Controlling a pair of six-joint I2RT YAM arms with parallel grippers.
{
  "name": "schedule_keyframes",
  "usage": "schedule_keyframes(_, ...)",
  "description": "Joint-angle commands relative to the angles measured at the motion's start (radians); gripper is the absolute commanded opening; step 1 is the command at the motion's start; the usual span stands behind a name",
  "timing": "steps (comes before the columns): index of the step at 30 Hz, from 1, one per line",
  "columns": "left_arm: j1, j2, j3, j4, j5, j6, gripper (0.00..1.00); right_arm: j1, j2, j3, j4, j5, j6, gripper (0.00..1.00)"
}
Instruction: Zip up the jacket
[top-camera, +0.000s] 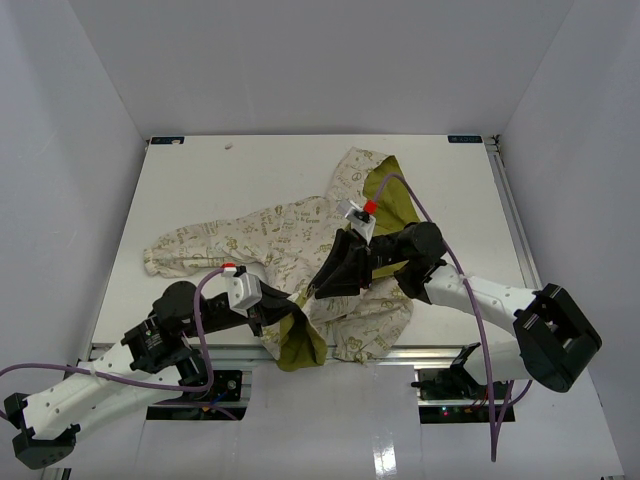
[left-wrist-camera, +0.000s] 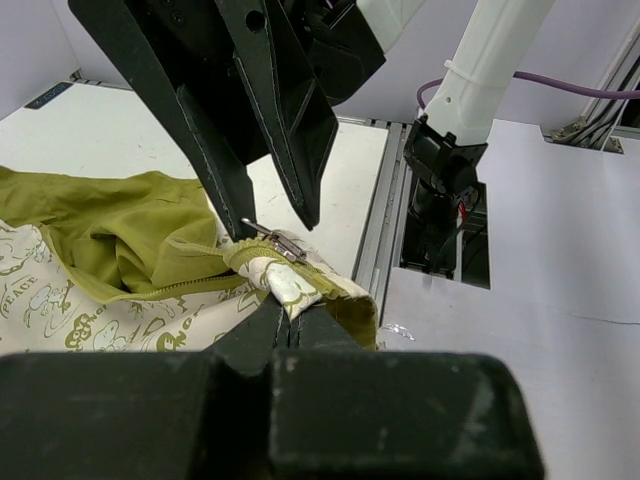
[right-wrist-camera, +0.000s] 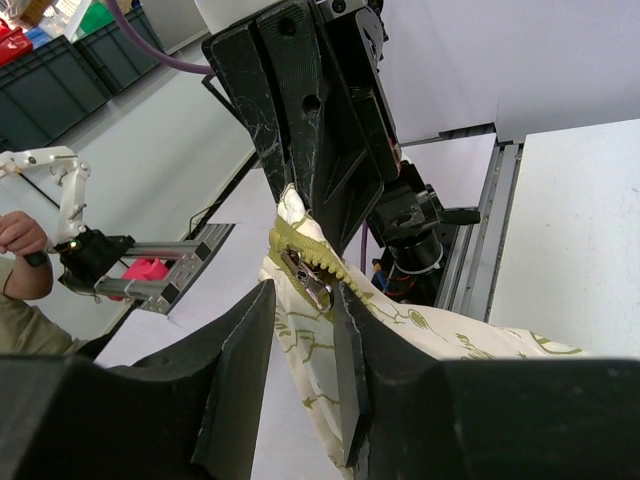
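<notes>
Jacket (top-camera: 290, 240): one, soft crumpled fabric, cream with green print, plain olive lining showing at hood and folded hem. Lies mid table (top-camera: 200, 180), hood toward far edge, hem bunched at near edge. Left gripper (left-wrist-camera: 290, 318): clenched on bottom end of front opening, cream cloth plus olive toothed zipper tape pinched between black wedge fingers. One small metal slider (right-wrist-camera: 305, 278) just beyond that pinch. Right gripper (right-wrist-camera: 303, 295): fingers parted, one each side of slider, not squeezing it.
</notes>
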Motion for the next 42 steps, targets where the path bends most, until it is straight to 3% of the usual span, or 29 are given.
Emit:
schedule_keyframes(1,-0.004,-0.01,0.003,0.031,-0.012,-0.004,0.0,0.013,-0.009,0.018,0.043,-0.009,0.004,0.34)
schedule_keyframes(8,-0.004,-0.003,0.001,0.031,-0.023,-0.002,0.0,0.031,-0.014,0.037,0.022,-0.008,-0.001,0.23)
schedule_keyframes(16,-0.004,0.004,0.004,0.025,-0.032,-0.001,0.0,0.042,-0.056,0.054,-0.131,0.028,-0.112,0.08)
schedule_keyframes(20,-0.004,0.004,0.006,0.021,-0.034,0.0,0.0,0.042,-0.077,0.054,-0.169,0.07,-0.148,0.08)
schedule_keyframes(31,-0.004,-0.02,0.019,-0.005,-0.036,-0.004,0.0,0.015,-0.235,0.038,-0.546,0.401,-0.48,0.08)
schedule_keyframes(42,-0.004,-0.016,0.031,0.0,0.0,-0.002,0.0,0.014,-0.221,0.071,-0.689,0.522,-0.566,0.08)
